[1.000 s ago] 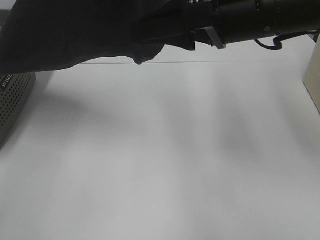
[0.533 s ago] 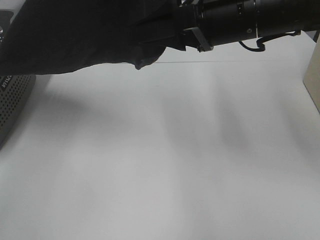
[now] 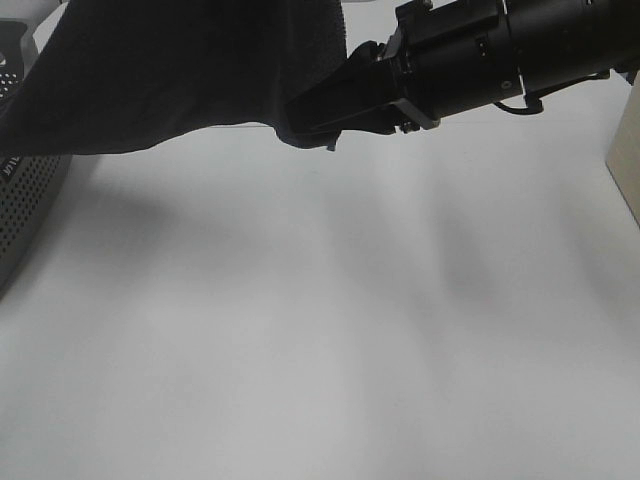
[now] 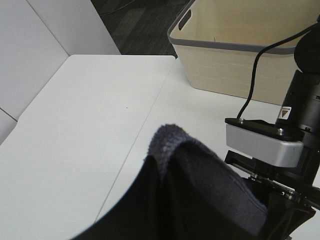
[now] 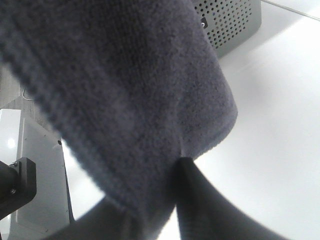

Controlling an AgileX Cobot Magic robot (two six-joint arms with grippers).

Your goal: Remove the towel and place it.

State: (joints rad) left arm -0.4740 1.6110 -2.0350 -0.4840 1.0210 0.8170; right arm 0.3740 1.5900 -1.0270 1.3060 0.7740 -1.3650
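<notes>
The towel is dark navy terry cloth, hanging lifted above the white table at the top left of the exterior view. My right gripper reaches in from the right and is shut on the towel's lower right edge. In the right wrist view the towel fills the frame, and the gripper pinches its fold between two dark fingers. In the left wrist view a bunched fold of the towel covers the place of my left gripper, so its fingers are hidden. The right arm is close beside that fold.
A grey perforated basket stands at the table's left edge and also shows in the right wrist view. A beige bin with a grey rim stands at the far right and shows at the right edge of the exterior view.
My right gripper has come down and more into view with the towel's edge in it. The towel's lower hem is still about where it was.
</notes>
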